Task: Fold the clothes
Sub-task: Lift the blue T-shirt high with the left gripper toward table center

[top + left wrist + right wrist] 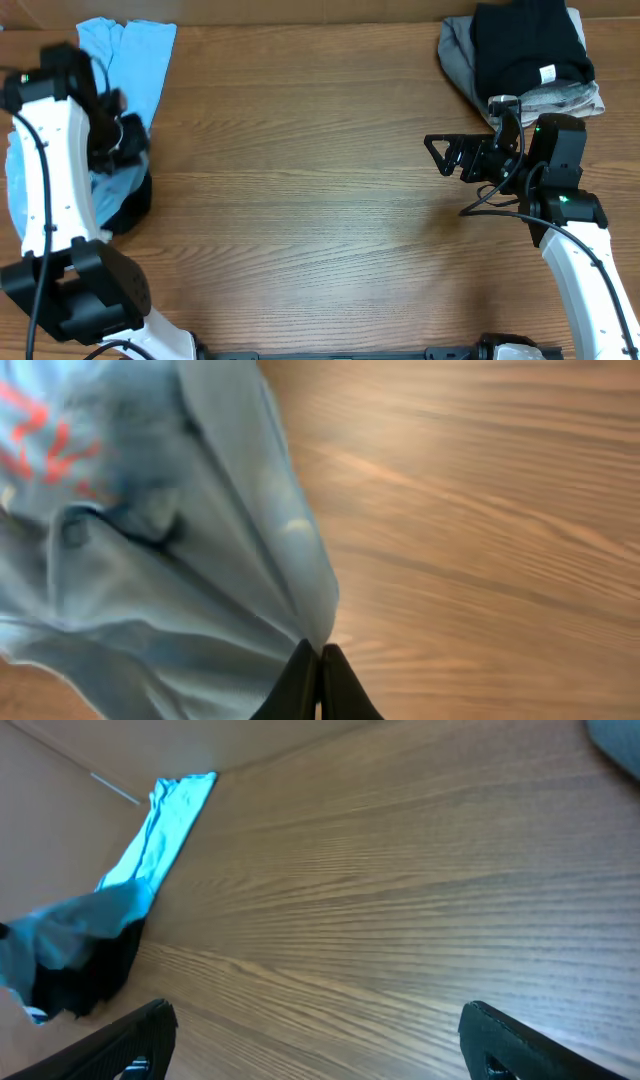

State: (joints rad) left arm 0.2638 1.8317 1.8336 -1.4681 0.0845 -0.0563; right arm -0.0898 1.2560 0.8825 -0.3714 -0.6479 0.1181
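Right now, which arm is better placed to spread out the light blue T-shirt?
Left, I judge: the left claw is shut on the light blue T-shirt; the right claw stands open over the table, far from it.

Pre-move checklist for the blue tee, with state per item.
1. Left gripper shut on the light blue T-shirt: ok, fabric is pinched at the fingertips.
2. Right gripper open and empty, over bare wood: ok.
3. Middle of the table bare for spreading: ok.
4. Shirt lying flat: not ok, it is bunched and hangs from the left gripper at the table's left side.
5. Which part of the shirt is pinched, hem, sleeve or collar: cannot tell.
6. Black and grey pile away from the work area, at the far right corner: ok.
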